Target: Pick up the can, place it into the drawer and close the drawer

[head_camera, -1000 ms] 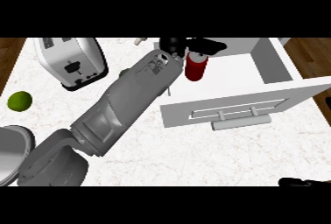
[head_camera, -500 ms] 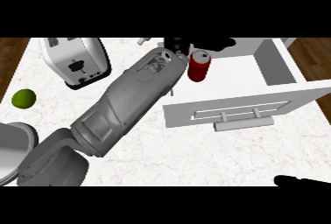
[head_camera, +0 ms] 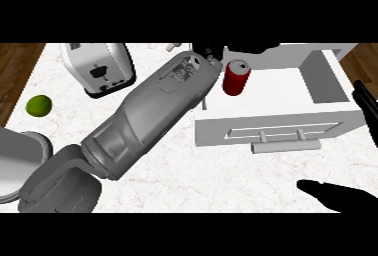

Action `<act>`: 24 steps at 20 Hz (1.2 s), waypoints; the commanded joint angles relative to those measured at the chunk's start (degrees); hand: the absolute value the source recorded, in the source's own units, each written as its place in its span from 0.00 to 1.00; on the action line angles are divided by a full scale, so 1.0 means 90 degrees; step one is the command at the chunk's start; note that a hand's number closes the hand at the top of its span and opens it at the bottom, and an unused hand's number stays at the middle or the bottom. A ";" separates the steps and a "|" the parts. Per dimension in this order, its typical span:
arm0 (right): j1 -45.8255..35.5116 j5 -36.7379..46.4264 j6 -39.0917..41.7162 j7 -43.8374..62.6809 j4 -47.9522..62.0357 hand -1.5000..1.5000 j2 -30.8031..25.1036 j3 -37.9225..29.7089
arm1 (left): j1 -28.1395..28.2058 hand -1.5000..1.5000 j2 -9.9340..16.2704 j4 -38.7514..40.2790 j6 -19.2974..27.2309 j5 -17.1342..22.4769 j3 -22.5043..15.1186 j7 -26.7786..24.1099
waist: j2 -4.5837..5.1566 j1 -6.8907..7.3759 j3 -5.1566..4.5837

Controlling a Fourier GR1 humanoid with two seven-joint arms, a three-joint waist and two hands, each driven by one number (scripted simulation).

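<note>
Head view: my left arm reaches to the upper centre of the frame, where my left robot hand (head_camera: 210,51) is mostly hidden; I cannot tell its fingers' state. The red can (head_camera: 235,78) stands upright in the open drawer (head_camera: 325,80). It looks light, stiff and smooth; I would hold it mid-body. My right robot hand (head_camera: 347,196) is moving into view, open, lower right.

Home kitchen — white marble-look counter (head_camera: 221,170) with wood floor (head_camera: 18,65) showing past its edges. Silver 2-slot toaster (head_camera: 98,69) sits at the back left, a green lime (head_camera: 39,105) near the left edge. White drawer (head_camera: 295,107) pulled open with a bar handle (head_camera: 284,146) — cabinet-style front. Rounded metal item (head_camera: 18,160) at lower left, too cropped to identify.
</note>
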 commanded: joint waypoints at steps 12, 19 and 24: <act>-0.0565 0.3082 -0.1356 -0.0195 0.2533 0.00 0.0049 0.1028 | 0.0038 0.00 0.0585 -0.0417 -0.0241 -0.0363 0.0122 0.0747 | -0.0142 0.0480 -0.0003; -0.1643 0.3484 -0.2263 -0.0191 0.4235 0.00 0.0649 0.0961 | 0.0407 0.00 0.1081 -0.1519 -0.0079 -0.0670 -0.0035 0.1535 | -0.0170 0.0607 -0.0004; -0.2023 0.3621 -0.3172 -0.0681 0.5841 0.00 0.0648 0.0585 | 0.0853 0.00 0.1677 -0.2191 -0.0309 -0.0761 -0.0056 0.1801 | -0.0147 0.0720 0.0001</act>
